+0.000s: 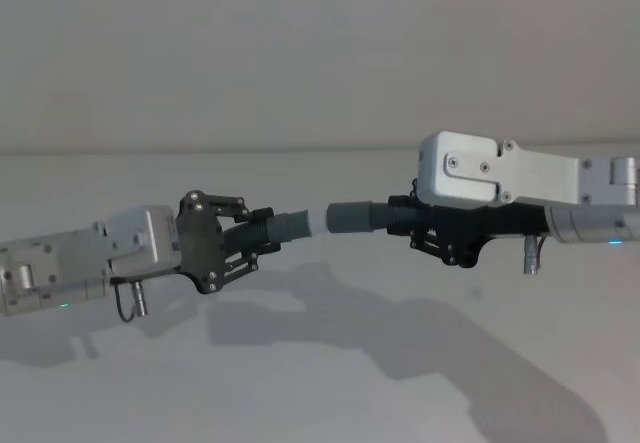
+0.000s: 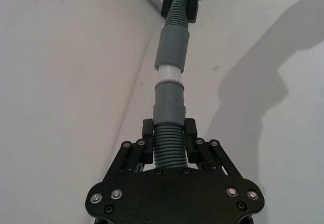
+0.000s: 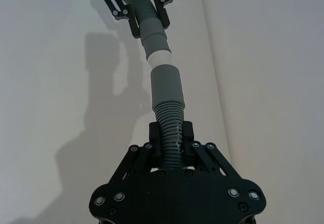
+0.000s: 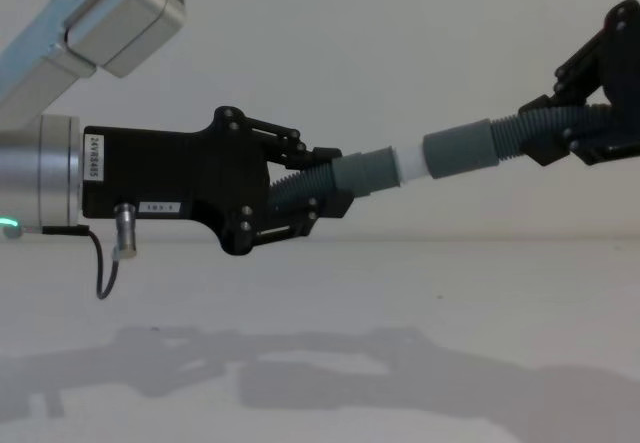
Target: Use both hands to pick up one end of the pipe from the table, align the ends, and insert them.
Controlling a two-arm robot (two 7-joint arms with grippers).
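White tip (image 1: 317, 221) of the left hose piece (image 1: 272, 230), pinched by left claw (image 1: 262, 238), meets the grey cuff (image 1: 351, 217) pinched by right claw (image 1: 402, 225), above the desk (image 1: 320, 383).

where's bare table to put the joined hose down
Bare table lies under and in front of both grippers, with only shadows on it. The crowded part is up in the air: left gripper and right gripper hold the hose pieces end to end.

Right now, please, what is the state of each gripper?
Left gripper: closed on the white-tipped hose piece, held above the table.
Right gripper: closed on the grey-cuffed hose piece, its cuff meeting the white tip.
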